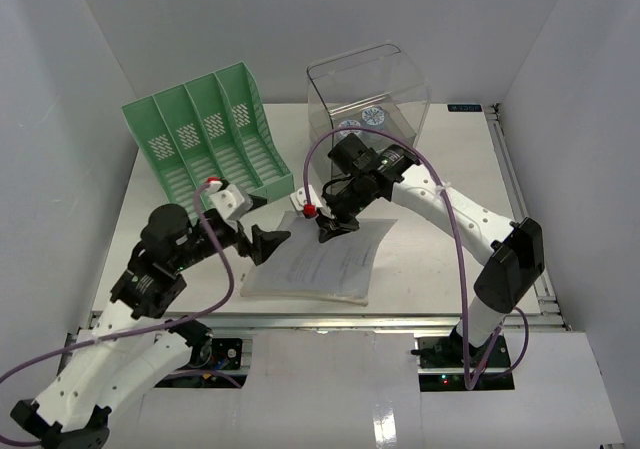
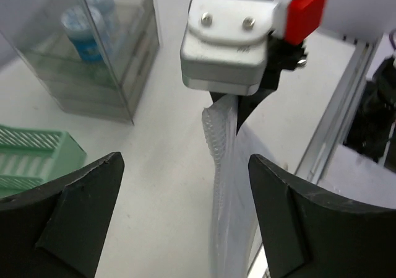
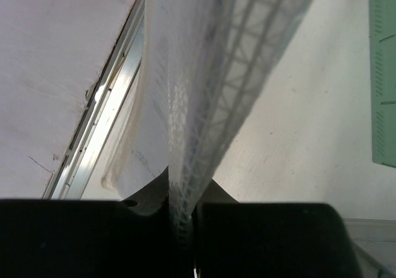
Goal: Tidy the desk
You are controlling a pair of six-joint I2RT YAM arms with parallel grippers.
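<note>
The desk [image 1: 430, 269] is the broad white tabletop that fills the middle of the top view, with a metal rail [image 1: 400, 319] along its near edge at 6 o'clock, just ahead of the two arm bases.

On it, a little toward 6 o'clock from the centre, is a translucent plastic folder [image 1: 325, 264] with printed sheets inside. Its near part rests on the desk, while its far edge, at the folder's own 12 o'clock, is lifted.

The right gripper [image 1: 328, 231] is clamped on that lifted edge. In the right wrist view the ribbed plastic runs straight down into the seam between the two black fingers, which are pressed together on it.

The left gripper [image 1: 264, 241] sits at the folder's 9 o'clock side, just beside it, with its jaws spread wide and nothing in them. In the left wrist view the folder's raised edge stands in the gap between the fingers [image 2: 68, 210], clear of both.

Further out, a green slotted file rack [image 1: 205, 134] stands at 10 o'clock on the desk, its slots tilted back toward the far wall. A clear plastic drawer box [image 1: 368, 94] stands at about 12 o'clock — a blue-topped item shows blurred inside it. The two are apart, with bare white surface between them.
</note>
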